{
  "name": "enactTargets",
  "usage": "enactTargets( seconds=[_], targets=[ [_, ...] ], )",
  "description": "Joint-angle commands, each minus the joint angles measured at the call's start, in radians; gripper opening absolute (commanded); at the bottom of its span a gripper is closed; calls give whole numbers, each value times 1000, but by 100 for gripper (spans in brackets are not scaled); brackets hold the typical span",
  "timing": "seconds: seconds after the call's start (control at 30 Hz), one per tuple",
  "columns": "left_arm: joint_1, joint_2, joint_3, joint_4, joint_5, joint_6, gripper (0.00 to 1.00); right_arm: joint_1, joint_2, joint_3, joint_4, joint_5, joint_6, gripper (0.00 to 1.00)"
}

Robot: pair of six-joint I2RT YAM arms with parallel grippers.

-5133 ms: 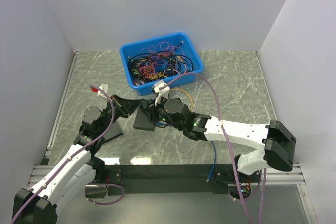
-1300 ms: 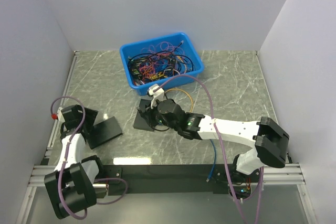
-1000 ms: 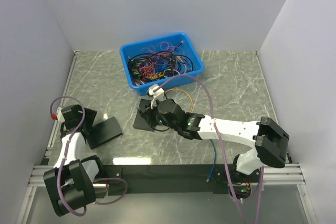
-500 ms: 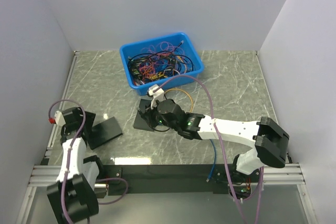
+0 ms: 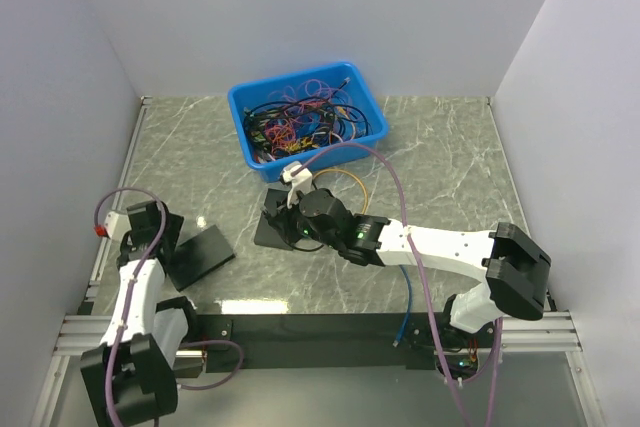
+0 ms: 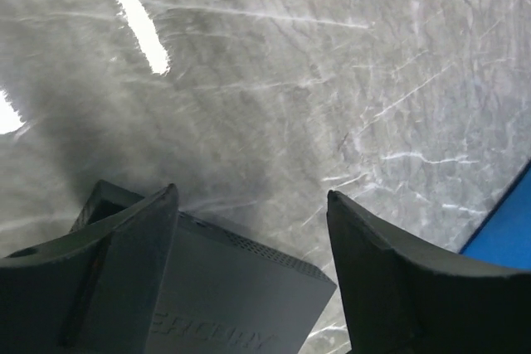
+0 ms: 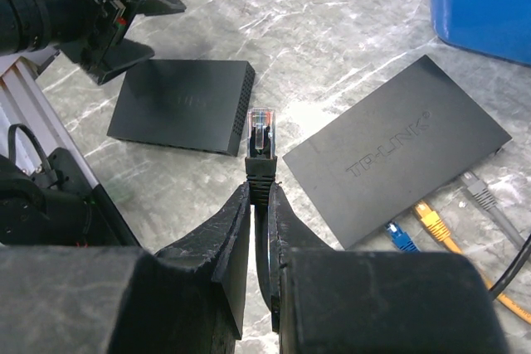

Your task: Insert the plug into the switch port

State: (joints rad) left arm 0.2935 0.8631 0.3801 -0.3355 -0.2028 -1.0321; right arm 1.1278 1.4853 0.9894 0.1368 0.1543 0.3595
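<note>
Pinching the black-booted plug between the nearly closed fingers of my right gripper, I hold it with its clear tip pointing away from me. It is above the marble table, between the small black switch and the TP-LINK switch, which carries blue, yellow and grey connectors along one edge. My left gripper hangs with jaws spread wide and empty just over a corner of the small black switch.
</note>
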Motion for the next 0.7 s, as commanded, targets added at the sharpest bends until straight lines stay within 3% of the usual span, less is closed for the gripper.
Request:
enactTargets(
  seconds=[0.0, 0.1, 0.27, 0.4, 0.53, 0.67],
  targets=[
    [-49, -56, 54, -128, -118, -36, 80, 0, -3, 55, 9, -2, 16, 0],
    [-89, -52, 115, -184, -145, -46, 86, 0, 7, 80, -14, -16, 22, 0],
    [-120, -36, 227, -286, -188, -49, 87, 0, 0, 115, -92, -38, 58, 0],
    [-116, -13, 236, -298, -126, -28, 90, 1, -39, 109, -153, -53, 82, 0],
    [-117, 77, 247, -338, 28, -25, 89, 0, -100, 65, -187, -58, 101, 0],
    [-160, 53, 253, -404, 23, -61, 90, -2, -138, 31, -226, -64, 113, 0]
  ],
)
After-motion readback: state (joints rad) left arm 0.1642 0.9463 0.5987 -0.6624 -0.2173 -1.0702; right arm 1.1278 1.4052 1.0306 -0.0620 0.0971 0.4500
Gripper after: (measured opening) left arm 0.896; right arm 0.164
